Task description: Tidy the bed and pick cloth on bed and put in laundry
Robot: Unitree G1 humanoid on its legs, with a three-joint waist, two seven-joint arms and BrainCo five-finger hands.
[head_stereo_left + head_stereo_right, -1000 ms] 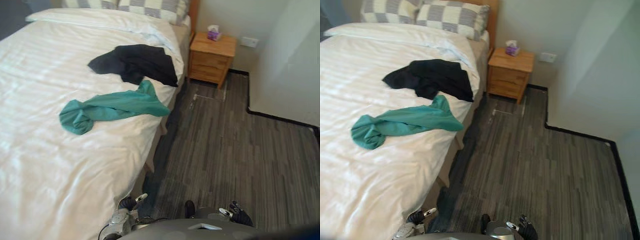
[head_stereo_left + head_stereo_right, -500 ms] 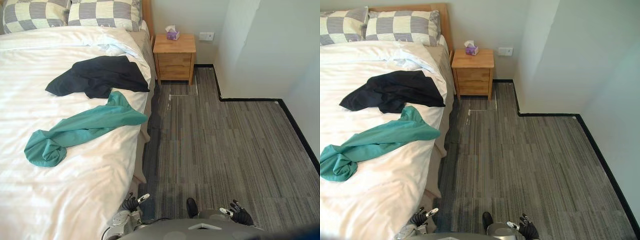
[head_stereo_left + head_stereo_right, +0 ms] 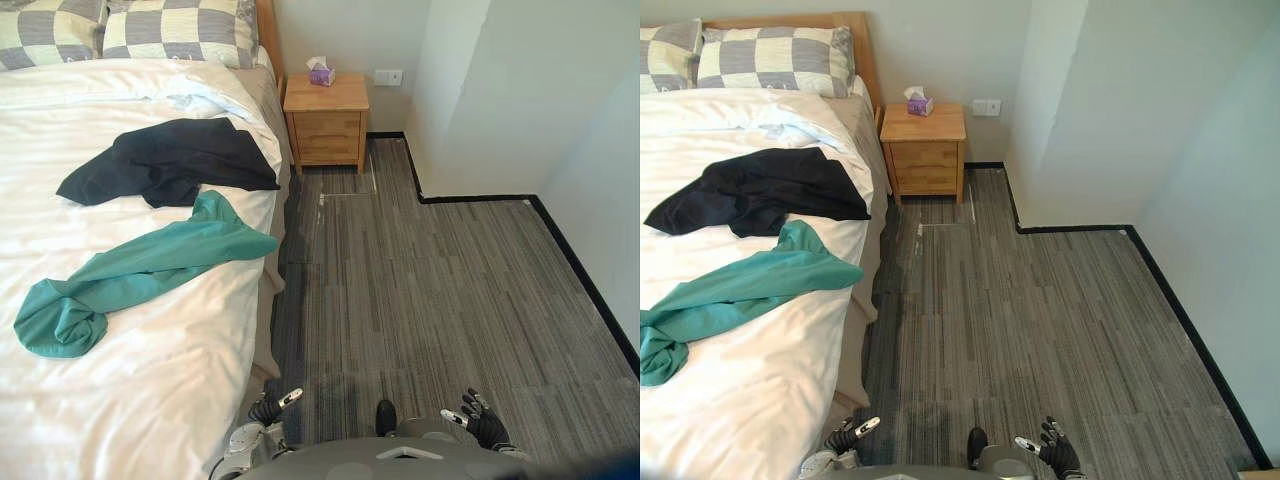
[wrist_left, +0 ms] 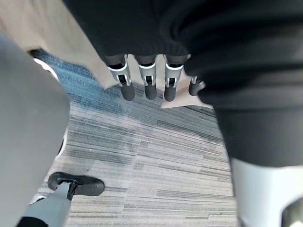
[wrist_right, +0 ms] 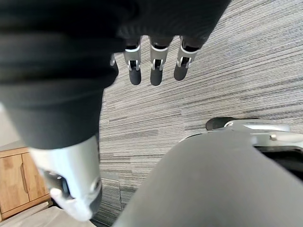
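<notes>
Grey striped carpet (image 3: 440, 290) covers the floor beside a bed (image 3: 130, 390) with a white cover, which fills the robot's left side of the eye views. Two pieces of cloth lie on the bed near its floor-side edge. A black cloth (image 3: 170, 160) is spread out, rumpled, closer to the pillows. A green cloth (image 3: 150, 265) stretches in a long strip just below it, bunched at its far left end, and its wide end touches the black one. Two checked pillows (image 3: 170, 30) sit at the head of the bed. Next to them a wooden nightstand (image 3: 325, 125) stands against the wall with a tissue box (image 3: 321, 72) on top. The left hand (image 3: 268, 408) hangs low by the bed's edge, fingers (image 4: 147, 84) straight and loosely spread over the carpet. The right hand (image 3: 482, 424) hangs low over the carpet too, fingers (image 5: 156, 71) straight and relaxed, well apart from both cloths
</notes>
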